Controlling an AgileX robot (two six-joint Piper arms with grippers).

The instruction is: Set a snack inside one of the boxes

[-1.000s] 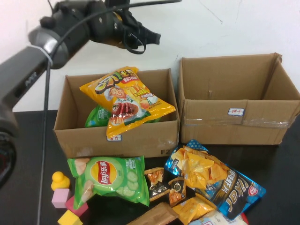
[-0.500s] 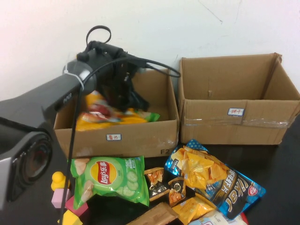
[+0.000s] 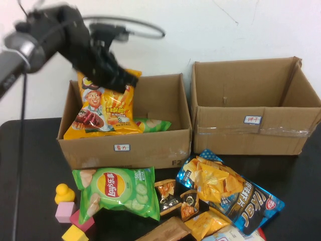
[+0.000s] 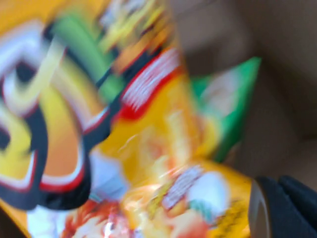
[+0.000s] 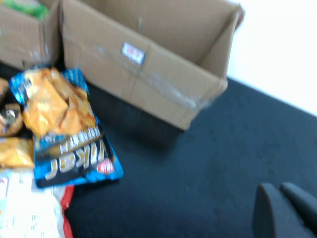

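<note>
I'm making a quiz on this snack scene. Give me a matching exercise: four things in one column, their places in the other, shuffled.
Things:
1. yellow bag
2. Lay's bag
3. blue bag
4. duck

Places:
A. table, before the right box
B. in the left box, under the left gripper
C. table, by the blocks
D. table, before the left box

The right gripper is over bare table.

Pairs: 1-B, 2-D, 3-A, 4-C

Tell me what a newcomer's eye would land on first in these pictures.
First, the left hand raised over the left box, at the top edge of a big yellow snack bag standing upright inside it beside a green bag. Next, the heap of snacks on the black table in front, led by the green chip bag. The right hand hangs high over bare table near the right box.
</note>
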